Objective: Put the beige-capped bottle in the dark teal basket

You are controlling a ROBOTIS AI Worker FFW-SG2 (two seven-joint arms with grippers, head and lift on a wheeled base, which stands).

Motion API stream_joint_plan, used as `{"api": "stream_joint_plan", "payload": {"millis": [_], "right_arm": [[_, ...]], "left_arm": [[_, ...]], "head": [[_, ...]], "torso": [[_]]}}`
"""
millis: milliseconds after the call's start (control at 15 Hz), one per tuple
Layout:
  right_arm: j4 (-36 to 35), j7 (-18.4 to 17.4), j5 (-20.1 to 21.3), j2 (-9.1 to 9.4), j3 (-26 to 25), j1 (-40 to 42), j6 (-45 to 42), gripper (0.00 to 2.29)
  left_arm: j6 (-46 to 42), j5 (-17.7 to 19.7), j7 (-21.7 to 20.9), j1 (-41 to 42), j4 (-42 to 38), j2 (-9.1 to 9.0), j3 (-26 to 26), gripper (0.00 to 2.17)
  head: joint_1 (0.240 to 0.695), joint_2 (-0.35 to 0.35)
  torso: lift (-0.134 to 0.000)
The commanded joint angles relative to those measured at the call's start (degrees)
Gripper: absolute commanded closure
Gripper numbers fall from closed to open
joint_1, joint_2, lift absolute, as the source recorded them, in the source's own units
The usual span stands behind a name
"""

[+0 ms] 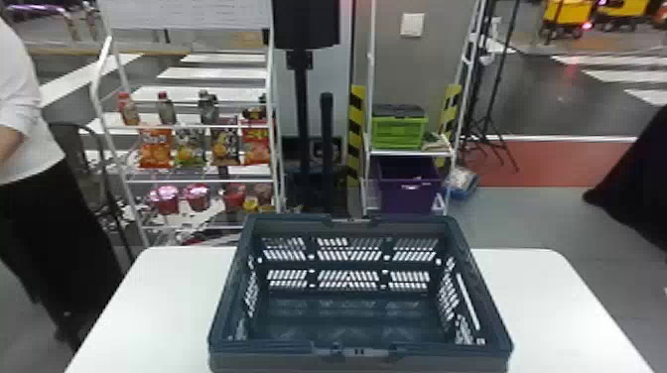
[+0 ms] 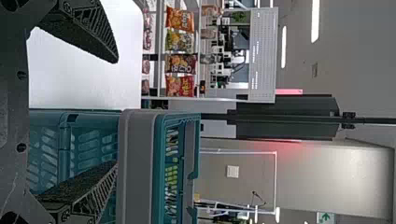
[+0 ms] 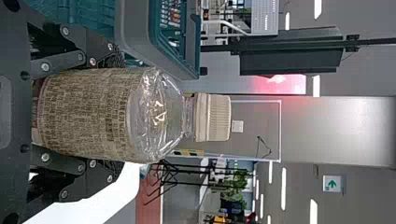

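- Gripping the beige-capped bottle (image 3: pixel 93 114) around its body, the right gripper (image 3: pixel 122 114) held it upright beside the dark teal basket (image 1: pixel 268 362), which sat lower center in the head view.
- The left gripper (image 2: pixel 116 116) stood empty by the basket, its fingers spread wide.
- Too little lift likely risked snagging the bottle's base on the rim (image 1: pixel 298 349), tipping it or shoving the basket across the smooth white table (image 1: pixel 149 307).
- Rounded, thin-looking plastic could have buckled under a hard squeeze or slipped under a light one; an early release might have toppled it.
- Clear, faceted shoulders tapered to a ribbed cap (image 3: pixel 212 116) above a densely printed label (image 3: pixel 88 114).
- Slotted, rigid walls framed the rectangular basket.
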Motion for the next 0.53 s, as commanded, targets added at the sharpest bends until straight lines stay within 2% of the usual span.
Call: {"api": "stream_joint_plan", "payload": {"millis": [0, 67, 267, 467], "right_arm": [[-4.2, 0.0, 0.07, 0.35, 0.03, -0.79, 3.18, 2.29], [-5.96, 0.0, -0.02, 0.87, 0.03, -1.32, 4.58, 2.29], [-10.53, -0.09, -0.02, 4.13, 0.29, -3.51, 9.15, 2.29], [-14.75, -0.09, 0.33, 6.06, 1.26, -5.89, 13.37, 2.29]], "left_arm": [[0.0, 0.0, -0.05, 0.16, -0.2, 0.08, -0.09, 0.11], [0.0, -0.09, -0.05, 0.16, -0.29, 0.08, -0.18, 0.11], [0.0, -0.44, -0.13, 0.25, -0.2, 0.08, -0.79, 0.11], [0.18, -0.79, -0.22, 0.43, -0.29, 0.87, -1.67, 0.11]], "head": [[0.499, 0.0], [0.499, 0.0], [0.499, 0.0], [0.499, 0.0]], "torso": [[0.0], [0.0], [0.0], [0.0]]}}
